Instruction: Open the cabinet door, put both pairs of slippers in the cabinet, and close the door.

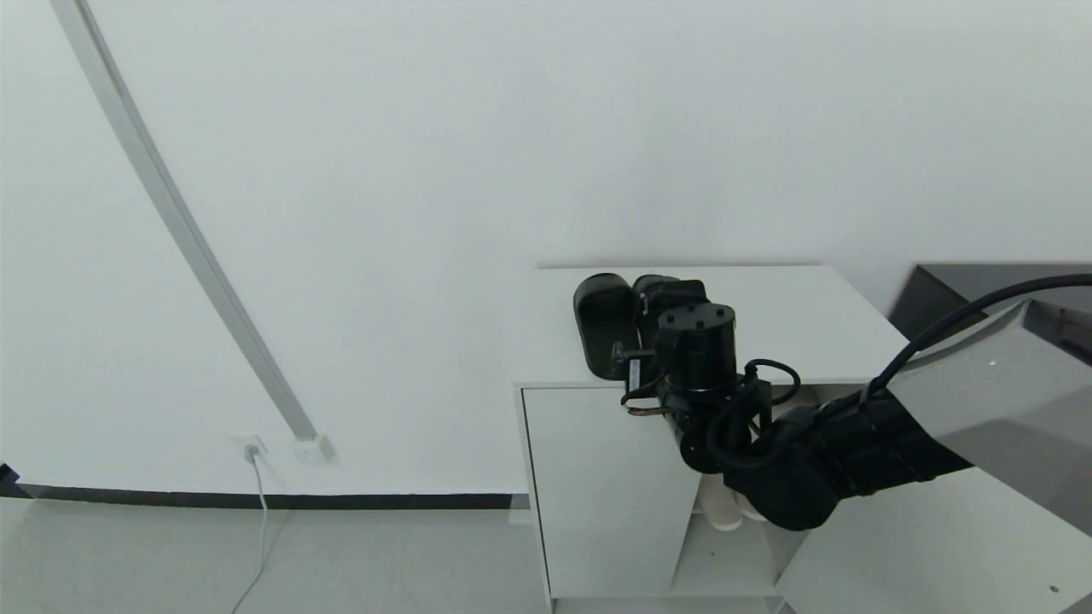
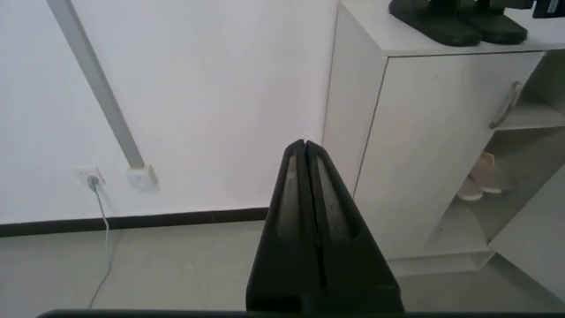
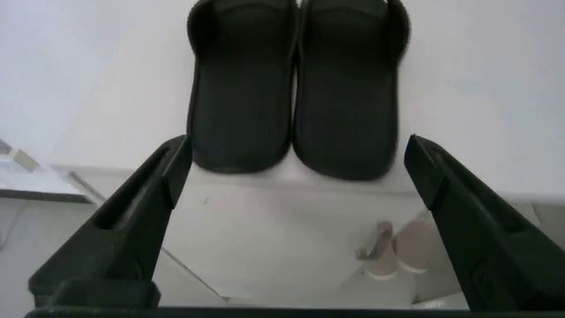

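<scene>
Two pincers, entered from the working one outward.

Right pincer (image 3: 297, 146): we find the jaws spread wide with nothing held. It sits just short of the heels of the black slippers (image 3: 296, 84), one finger off each side of the pair.

Black slippers: one pair, side by side and touching, on the top surface of the white cabinet (image 1: 819, 315), heels near its front edge.

Cabinet: left door (image 1: 610, 486) shut, with a handle (image 2: 503, 106) at its inner edge; right door (image 1: 904, 546) swung open.

Pale slippers (image 2: 485, 175): one pair, inside the open compartment, below a shelf.

Left pincer (image 2: 305, 150): fingers pressed together, empty, well apart from the cabinet.

Beyond, we list a white wall (image 1: 512, 128), a slanted conduit strip (image 1: 171, 205), and a socket (image 1: 250, 446) with a cable (image 1: 260, 512) running down to the floor (image 1: 341, 563).
</scene>
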Tool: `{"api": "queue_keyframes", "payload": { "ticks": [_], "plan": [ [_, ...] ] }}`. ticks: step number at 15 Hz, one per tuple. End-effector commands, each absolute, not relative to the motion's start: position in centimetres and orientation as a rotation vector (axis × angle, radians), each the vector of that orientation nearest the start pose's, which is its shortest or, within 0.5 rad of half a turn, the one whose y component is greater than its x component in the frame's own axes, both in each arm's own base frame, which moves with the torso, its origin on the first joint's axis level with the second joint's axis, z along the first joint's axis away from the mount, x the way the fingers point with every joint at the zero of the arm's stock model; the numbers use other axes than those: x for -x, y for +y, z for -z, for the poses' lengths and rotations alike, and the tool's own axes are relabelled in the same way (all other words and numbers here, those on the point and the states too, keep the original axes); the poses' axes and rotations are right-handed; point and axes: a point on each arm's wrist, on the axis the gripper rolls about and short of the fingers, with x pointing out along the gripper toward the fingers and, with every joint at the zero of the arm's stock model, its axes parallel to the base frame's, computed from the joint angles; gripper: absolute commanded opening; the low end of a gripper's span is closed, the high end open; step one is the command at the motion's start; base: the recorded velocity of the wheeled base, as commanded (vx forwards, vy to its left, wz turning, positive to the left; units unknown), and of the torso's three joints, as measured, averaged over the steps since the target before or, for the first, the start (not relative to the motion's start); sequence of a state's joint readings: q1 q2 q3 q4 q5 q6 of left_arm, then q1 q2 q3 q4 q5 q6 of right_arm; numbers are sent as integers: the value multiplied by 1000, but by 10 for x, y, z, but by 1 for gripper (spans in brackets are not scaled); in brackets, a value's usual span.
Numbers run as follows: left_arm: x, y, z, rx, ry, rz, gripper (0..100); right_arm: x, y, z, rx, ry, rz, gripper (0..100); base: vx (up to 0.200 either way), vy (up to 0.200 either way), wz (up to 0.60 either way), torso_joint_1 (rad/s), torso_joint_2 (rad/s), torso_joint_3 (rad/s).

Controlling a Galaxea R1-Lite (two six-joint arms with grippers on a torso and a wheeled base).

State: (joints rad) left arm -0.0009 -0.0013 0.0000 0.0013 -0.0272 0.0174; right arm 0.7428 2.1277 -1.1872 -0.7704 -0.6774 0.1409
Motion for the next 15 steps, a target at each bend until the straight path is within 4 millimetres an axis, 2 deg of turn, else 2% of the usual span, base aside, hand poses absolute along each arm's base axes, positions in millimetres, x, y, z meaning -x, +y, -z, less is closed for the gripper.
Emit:
{"api": "queue_keyframes", "payload": {
  "ticks": [1,6,9,11,15],
  "plan": [
    [23,-1,-75,-17,1,28,0,-320,273,-137,-23,142,-57,100,200,0,0,12,2,2],
    [23,-1,-75,-17,1,28,0,-324,273,-128,-13,158,-64,100,200,0,0,7,2,1],
    [23,-1,-75,-17,1,29,0,-330,277,-116,-8,166,-74,100,0,0,0,0,0,0],
    [23,-1,-75,-15,1,29,0,-342,279,-108,-8,166,-67,100,0,0,0,0,0,0],
    [23,-1,-75,-15,1,28,0,-359,278,-102,-17,160,-75,100,0,0,0,0,0,0]
  ]
}}
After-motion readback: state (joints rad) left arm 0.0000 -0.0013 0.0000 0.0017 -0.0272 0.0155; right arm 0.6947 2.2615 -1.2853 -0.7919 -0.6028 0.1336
